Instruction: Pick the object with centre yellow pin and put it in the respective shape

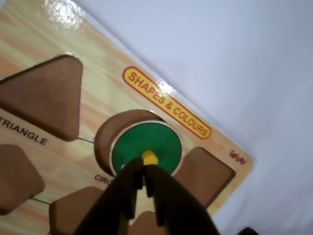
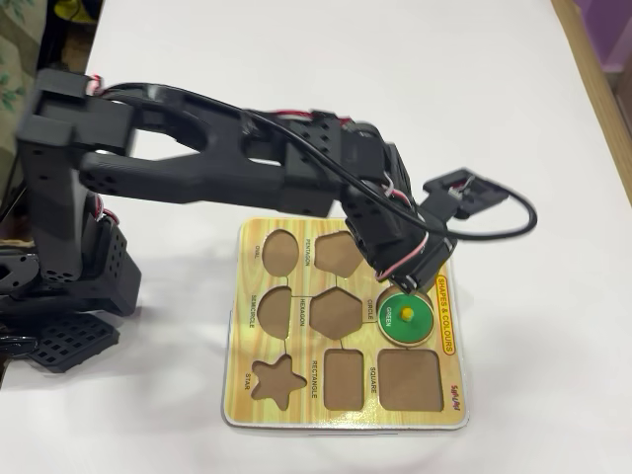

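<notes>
**Disc half over its recess, knob just beyond the fingertips**

Gripper [image 1: 148, 169] enters the wrist view from the bottom edge, its two dark fingers [image 1: 128, 188] converging on the yellow knob [image 1: 149, 157] at the centre of the green disc [image 1: 154, 142]. The tips sit close to the knob, which shows clear just beyond them, so the gripper is not clamped on it. The disc lies over the circle recess [image 1: 113, 129] but not fully in it: a brown crescent of the recess shows along the disc's upper-left side in the wrist view, and the disc's opposite edge rides over the board [image 1: 98, 100] surface towards the square recess [image 1: 208, 176].

In the overhead view the disc [image 2: 395, 318] sits near the board's right edge [image 2: 336, 420], beside the "SHAPES & COLOURS" label [image 2: 443, 314], with the gripper [image 2: 403, 293] above it and partly covering the recess. The arm [image 2: 227, 163] stretches from its base at the left across to the board. Other recesses are bare: triangle [image 1: 46, 95], pentagon, hexagon, star [image 2: 275, 381], rectangle, oval, semicircle. The board rests on a white table [image 2: 533, 118].
</notes>
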`<act>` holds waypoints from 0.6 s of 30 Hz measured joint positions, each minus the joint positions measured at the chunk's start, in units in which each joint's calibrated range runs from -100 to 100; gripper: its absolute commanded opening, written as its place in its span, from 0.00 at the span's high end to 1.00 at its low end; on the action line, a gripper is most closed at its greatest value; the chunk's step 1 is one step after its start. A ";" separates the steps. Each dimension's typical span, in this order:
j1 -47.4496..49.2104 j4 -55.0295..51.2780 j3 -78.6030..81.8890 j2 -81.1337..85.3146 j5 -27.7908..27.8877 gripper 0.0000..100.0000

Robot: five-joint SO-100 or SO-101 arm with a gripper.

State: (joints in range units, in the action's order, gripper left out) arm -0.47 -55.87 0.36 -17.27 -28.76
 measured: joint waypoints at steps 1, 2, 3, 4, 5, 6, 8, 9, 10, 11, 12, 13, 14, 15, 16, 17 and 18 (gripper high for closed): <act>-1.03 0.00 0.54 1.20 0.05 0.99; -2.15 0.09 1.53 2.23 0.05 0.99; -3.18 0.09 2.25 2.75 0.05 0.99; -4.30 0.09 3.15 2.92 0.00 0.99; -5.43 0.09 3.78 3.01 0.00 0.99; -6.55 0.09 4.05 3.01 0.00 0.99; -7.95 0.09 4.05 3.01 -0.05 0.99; -8.23 0.09 4.05 3.01 -0.21 0.99; -8.42 0.09 4.05 3.01 -0.21 0.99; -8.42 0.09 4.05 3.01 0.05 0.99; -8.33 0.09 4.05 3.01 0.00 0.99; -8.33 0.17 4.05 3.01 -0.05 0.99; -8.42 0.69 4.05 3.01 -0.05 0.99; -8.42 1.71 4.05 3.01 -0.05 0.99; -8.51 2.66 4.05 2.92 -0.05 0.99; -8.42 3.17 4.05 2.41 -0.05 0.99; -8.33 3.43 4.05 1.98 -0.05 0.99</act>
State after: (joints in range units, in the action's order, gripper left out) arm -8.79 -52.44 4.41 -15.29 -28.81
